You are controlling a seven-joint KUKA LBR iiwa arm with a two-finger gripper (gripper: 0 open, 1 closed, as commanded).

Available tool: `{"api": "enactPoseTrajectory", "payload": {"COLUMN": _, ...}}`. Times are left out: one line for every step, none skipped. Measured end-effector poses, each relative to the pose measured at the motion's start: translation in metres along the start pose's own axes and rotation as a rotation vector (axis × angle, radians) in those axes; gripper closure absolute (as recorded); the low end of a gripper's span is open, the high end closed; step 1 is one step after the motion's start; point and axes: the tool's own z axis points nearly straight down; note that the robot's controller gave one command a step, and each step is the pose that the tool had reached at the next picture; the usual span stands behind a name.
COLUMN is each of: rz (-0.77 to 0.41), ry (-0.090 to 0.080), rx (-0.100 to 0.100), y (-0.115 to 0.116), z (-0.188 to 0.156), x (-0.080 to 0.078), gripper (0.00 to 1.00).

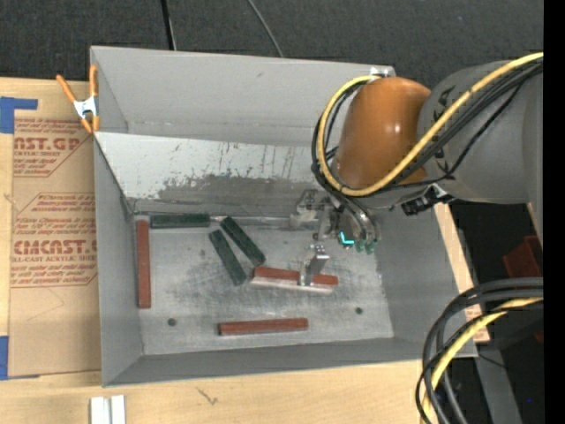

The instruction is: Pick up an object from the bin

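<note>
Arm [388, 135] above scratched grey bin floor [185, 300]

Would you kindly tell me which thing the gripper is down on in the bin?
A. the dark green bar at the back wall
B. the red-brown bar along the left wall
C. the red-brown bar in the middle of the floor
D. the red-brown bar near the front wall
C: the gripper is down at the right part of the red-brown bar lying mid-floor, just right of the crossed dark green bars.

Grey bin [221, 104]; 3 red-brown bars [263, 327]; 3 dk green bars [228, 256]; orange wrist cover [380, 131].
</note>
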Motion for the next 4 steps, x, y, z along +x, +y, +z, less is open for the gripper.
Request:
{"api": "enactPoseTrajectory", "payload": {"rz": 0.000, "ry": -0.008, "rx": 0.000, "y": 0.000, "z": -0.005, "x": -0.002, "gripper": 0.00}}
{"api": "enactPoseTrajectory", "payload": {"rz": -0.098, "ry": -0.004, "rx": 0.001, "y": 0.007, "z": 0.082, "x": -0.003, "gripper": 1.00}}
{"api": "enactPoseTrajectory", "payload": {"rz": -0.098, "ry": -0.004, "rx": 0.001, "y": 0.007, "z": 0.082, "x": -0.003, "gripper": 1.00}}
{"api": "enactPoseTrajectory", "payload": {"rz": -0.023, "ry": -0.018, "rx": 0.000, "y": 0.006, "z": -0.101, "x": -0.019, "gripper": 1.00}}
